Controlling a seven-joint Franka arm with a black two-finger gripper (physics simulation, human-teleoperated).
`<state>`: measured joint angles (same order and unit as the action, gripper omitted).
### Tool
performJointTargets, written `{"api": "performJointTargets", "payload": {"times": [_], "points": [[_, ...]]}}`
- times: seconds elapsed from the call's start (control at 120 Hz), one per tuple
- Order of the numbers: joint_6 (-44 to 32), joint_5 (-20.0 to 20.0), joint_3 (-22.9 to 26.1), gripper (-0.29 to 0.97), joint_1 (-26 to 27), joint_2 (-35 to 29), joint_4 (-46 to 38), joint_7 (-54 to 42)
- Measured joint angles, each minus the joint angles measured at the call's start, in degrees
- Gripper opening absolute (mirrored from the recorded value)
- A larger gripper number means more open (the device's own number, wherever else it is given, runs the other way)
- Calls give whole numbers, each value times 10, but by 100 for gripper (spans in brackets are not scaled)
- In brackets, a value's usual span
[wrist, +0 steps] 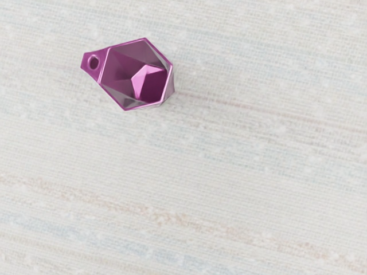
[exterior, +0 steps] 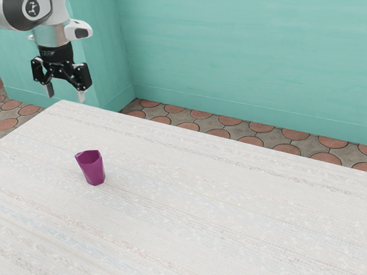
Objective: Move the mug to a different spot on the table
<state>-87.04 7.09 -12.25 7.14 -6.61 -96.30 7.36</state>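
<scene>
A purple faceted mug (exterior: 90, 167) stands upright on the pale wooden table (exterior: 200, 200), toward the exterior view's left. My gripper (exterior: 65, 94) hangs high above the table's far left corner, well above and behind the mug, open with nothing between its fingers. Seen from above in the wrist view, the mug (wrist: 133, 74) shows its hollow inside and a small handle with a hole (wrist: 92, 61) on one side.
Beyond the table's far edge lies a floor of reddish tiles (exterior: 241, 129) under a teal wall (exterior: 241, 51). The tabletop stretches bare to the exterior view's right of the mug.
</scene>
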Motion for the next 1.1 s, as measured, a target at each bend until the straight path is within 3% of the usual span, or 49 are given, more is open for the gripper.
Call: {"api": "performJointTargets", "payload": {"times": [0.158, 0.3, 0.733, 1.1], "points": [[-11, 0, -4, 68, -2, -1, 0, 9], [-50, -2, -8, 68, -41, 10, -3, 30], [-153, -118, -5, 68, -107, 165, -9, 367], [-209, -162, -5, 68, -155, 230, -40, 506]]}}
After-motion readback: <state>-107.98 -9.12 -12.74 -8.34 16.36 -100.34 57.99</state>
